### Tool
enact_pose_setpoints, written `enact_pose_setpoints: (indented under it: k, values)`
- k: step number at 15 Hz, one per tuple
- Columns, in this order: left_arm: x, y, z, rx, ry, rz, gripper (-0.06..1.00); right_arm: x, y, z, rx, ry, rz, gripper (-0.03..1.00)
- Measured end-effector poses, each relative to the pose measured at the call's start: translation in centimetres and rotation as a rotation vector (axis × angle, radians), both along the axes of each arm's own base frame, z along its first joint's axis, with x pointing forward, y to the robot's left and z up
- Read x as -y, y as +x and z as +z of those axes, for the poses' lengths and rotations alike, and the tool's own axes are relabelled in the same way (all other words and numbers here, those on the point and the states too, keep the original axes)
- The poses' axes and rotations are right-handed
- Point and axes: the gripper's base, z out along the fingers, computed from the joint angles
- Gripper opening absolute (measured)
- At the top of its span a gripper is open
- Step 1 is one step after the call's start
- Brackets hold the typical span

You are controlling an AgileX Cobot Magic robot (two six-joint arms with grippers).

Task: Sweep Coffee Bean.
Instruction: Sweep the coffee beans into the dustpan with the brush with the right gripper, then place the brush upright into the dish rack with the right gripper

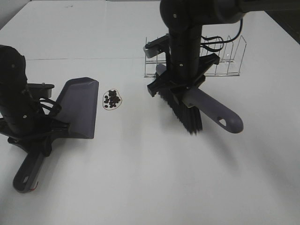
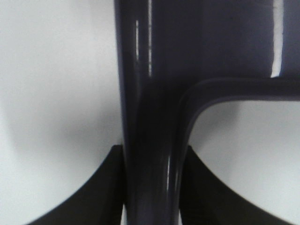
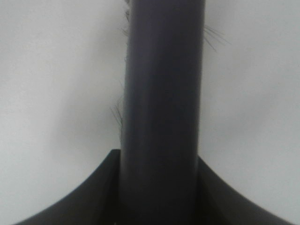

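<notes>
one matte white table point(image 1: 150, 178) is seen, smooth and bare in front of both claws. nearest, the left claw point(image 1: 40, 136) is clamped tight on the handle of one grey-purple plastic dustpan point(image 1: 79, 105); in the left wrist view the black fingers point(image 2: 93, 197) of the left claw point(image 2: 152, 187) are pressed to either side of the glossy, ribbed dustpan point(image 2: 154, 70) handle. the rounded handle end, pierced by one hanging hole, is pointed back behind that claw, and the flat, wedge-shaped blade is spread out ahead of it. the right claw point(image 1: 180, 89) is closed around one brush point(image 1: 220, 115) with a smooth grey handle, one hanging hole and a block of stiff black bristles below the claw; in the right wrist view the right claw point(image 3: 159, 187) is shown gripping the brush point(image 3: 161, 84) handle, with stray bristle hairs at its edges. the coffee beans point(image 1: 112, 99), roughly fifteen tiny dark ovals in one loose cluster, are found between the two claws, just beside the dustpan's edge. one thin wire rack point(image 1: 224, 63) is placed behind the right claw.
</notes>
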Motion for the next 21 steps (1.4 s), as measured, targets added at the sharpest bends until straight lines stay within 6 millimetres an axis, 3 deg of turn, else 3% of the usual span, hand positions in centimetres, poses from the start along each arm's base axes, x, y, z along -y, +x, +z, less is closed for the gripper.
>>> enact_pose_setpoints:
  k: [3, 5, 6, 7, 9, 11, 15, 21]
  values:
    - [0.0, 0.0, 0.0, -0.001, -0.003, -0.003, 0.27, -4.6, 1.8, -1.1, 0.001, -0.024, 0.060, 0.35]
    - [0.0, 0.0, 0.0, 0.000, -0.004, -0.004, 0.27, -7.9, 1.8, -1.7, 0.025, 0.023, 0.128, 0.35]
    - [0.0, 0.0, 0.0, 0.000, -0.005, -0.005, 0.27, -9.5, 1.4, -1.8, 0.027, 0.055, 0.150, 0.35]
    - [0.0, 0.0, 0.0, 0.000, -0.005, -0.006, 0.27, -12.7, -0.1, -2.2, 0.015, 0.112, 0.214, 0.35]
    - [0.1, 0.0, 0.0, 0.000, -0.006, -0.005, 0.27, -14.6, -1.6, -2.3, 0.005, 0.130, 0.255, 0.35]
    - [0.1, 0.0, 0.0, 0.000, -0.006, -0.005, 0.27, -15.6, -2.2, -1.6, 0.021, 0.145, 0.274, 0.35]
    - [0.1, 0.0, 0.0, 0.000, -0.008, -0.006, 0.27, -16.8, -1.9, 1.8, 0.081, 0.261, 0.271, 0.35]
    - [0.1, 0.0, 0.0, -0.001, -0.010, -0.003, 0.27, -14.2, -0.2, 7.0, 0.247, 0.206, 0.255, 0.35]
